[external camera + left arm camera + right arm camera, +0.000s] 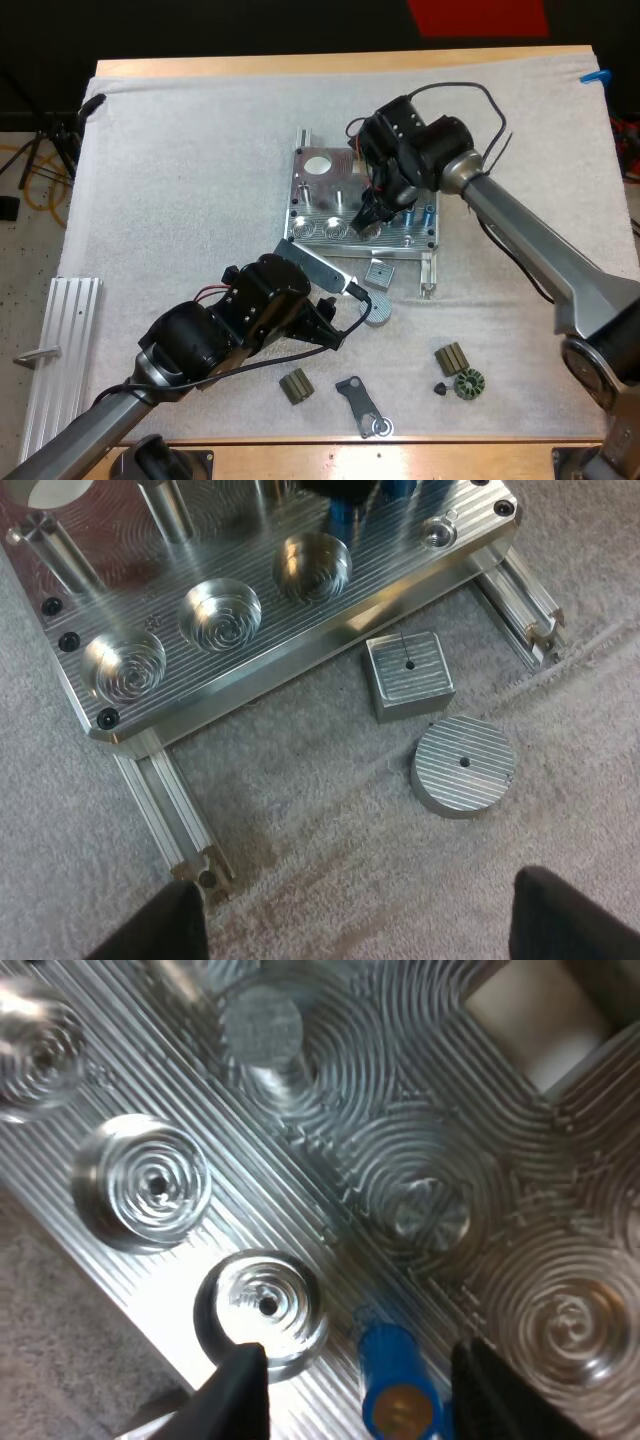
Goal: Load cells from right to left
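White mat (180, 180) on bench (300, 66), fixture (318, 190) mid-mat: right hand (358, 1370) open astride a blue cell (400, 1385), left hand (360, 915) open too; cell looks light, rigid, slick, so I'd pinch mid-barrel.

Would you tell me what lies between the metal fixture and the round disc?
A square metal block sits there, as the left wrist view shows.
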Controlling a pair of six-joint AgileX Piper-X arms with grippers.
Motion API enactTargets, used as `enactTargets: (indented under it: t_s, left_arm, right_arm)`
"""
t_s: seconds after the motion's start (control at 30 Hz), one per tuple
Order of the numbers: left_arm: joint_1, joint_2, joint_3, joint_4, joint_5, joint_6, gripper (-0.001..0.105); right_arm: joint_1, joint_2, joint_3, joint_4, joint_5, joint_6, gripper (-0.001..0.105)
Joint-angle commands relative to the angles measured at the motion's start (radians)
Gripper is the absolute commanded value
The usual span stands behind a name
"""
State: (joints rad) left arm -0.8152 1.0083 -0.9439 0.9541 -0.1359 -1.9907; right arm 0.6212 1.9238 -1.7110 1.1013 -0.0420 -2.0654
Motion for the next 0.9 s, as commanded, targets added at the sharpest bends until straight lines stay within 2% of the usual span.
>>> enactTargets:
  t_s: [0.0,0.2,0.53,0.87]
  left_arm:
    - [0.001,-0.002,-0.001,-0.016,-0.017,-0.001,0.063]
    - [0.001,-0.002,-0.001,-0.016,-0.017,-0.001,0.063]
    - [0.001,-0.002,-0.001,-0.016,-0.017,0.005,0.063]
    - [0.009,-0.002,-0.001,-0.082,-0.017,0.182,0.063]
  right_arm:
    - [0.001,-0.034,0.0,-0.002,-0.013,0.0,0.042]
    - [0.001,-0.069,0.0,-0.002,0.084,0.0,0.042]
    - [0.001,-0.09,0.0,0.072,0.121,0.004,0.042]
    - [-0.001,-0.151,0.003,0.151,0.121,0.012,0.042]
